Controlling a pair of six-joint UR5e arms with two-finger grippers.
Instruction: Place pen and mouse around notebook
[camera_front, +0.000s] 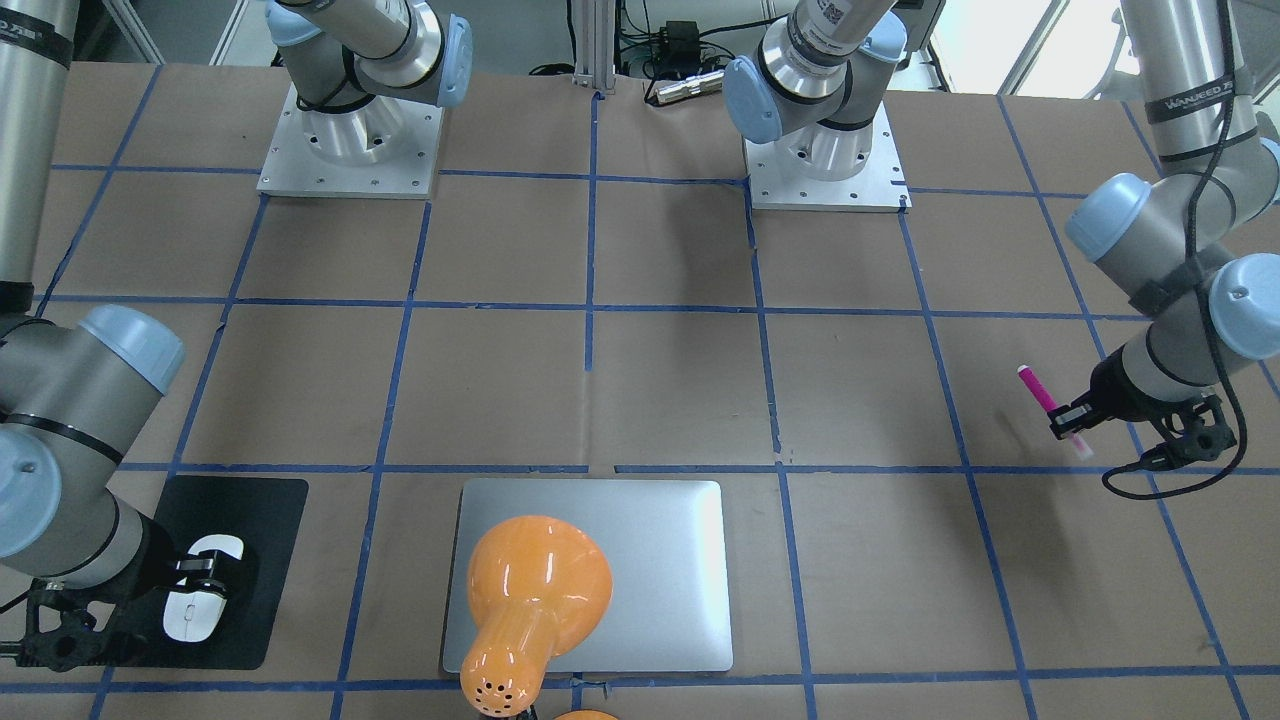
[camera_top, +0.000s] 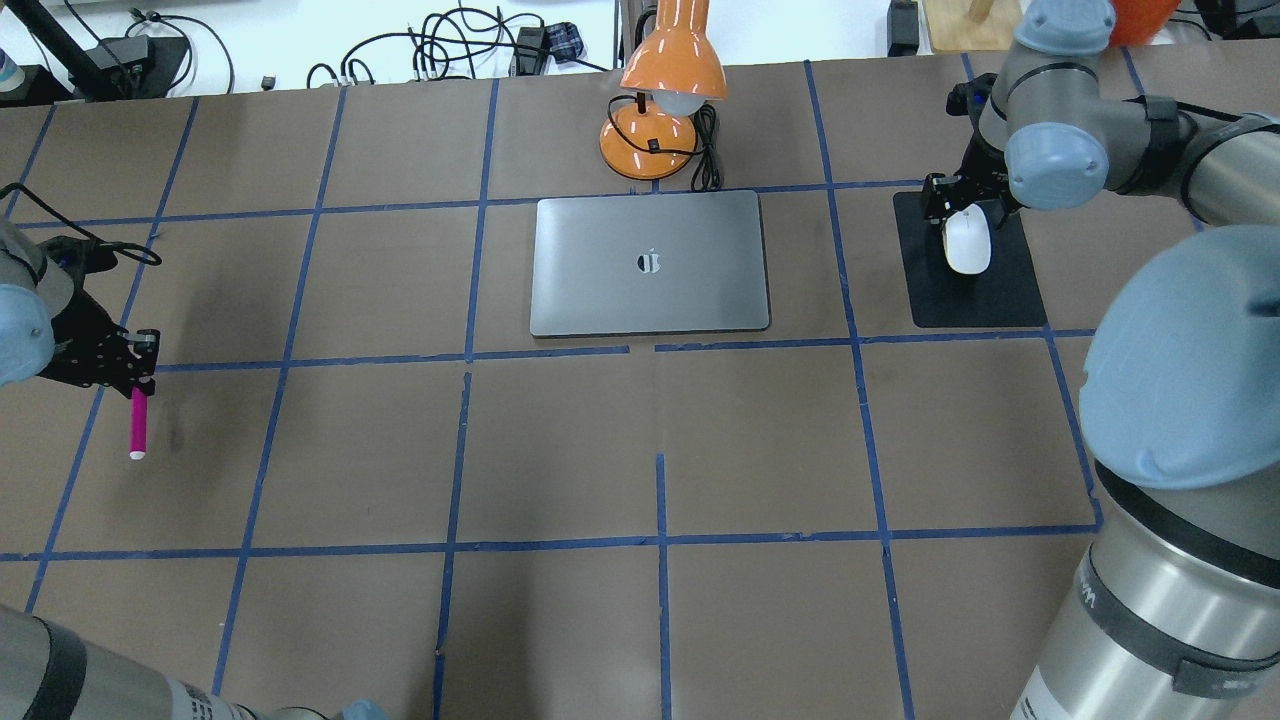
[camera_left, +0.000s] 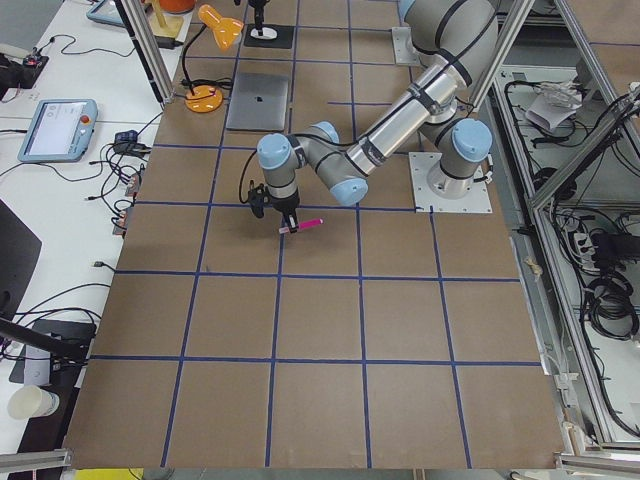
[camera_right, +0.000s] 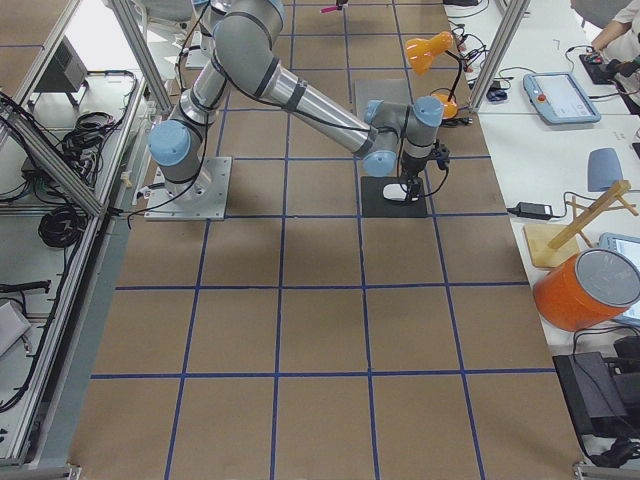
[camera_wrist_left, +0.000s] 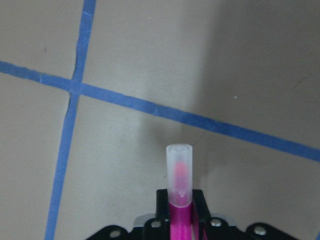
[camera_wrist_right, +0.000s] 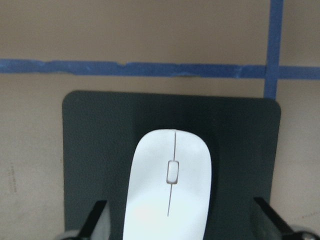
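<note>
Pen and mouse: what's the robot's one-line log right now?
left jaws: shut on pen, lifted | right jaws: open astride mouse on black mat | notebook: mouse beside it, pen not yet

White mouse (camera_wrist_right: 170, 185) on black mat (camera_wrist_right: 95, 145) (fingers (camera_wrist_right: 97, 220) wide either side).

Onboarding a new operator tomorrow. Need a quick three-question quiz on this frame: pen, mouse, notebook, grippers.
1. True or false: the pen already lies right beside the notebook.
2. The mouse rests on: A) the notebook; B) the black mat; C) neither.
3. Fill in: the ____ gripper's fingers straddle the mouse, open, with a gap on each side.

Key
1. False. The left gripper is shut on it, far off to the notebook's side.
2. B.
3. Right: the right gripper.
</note>
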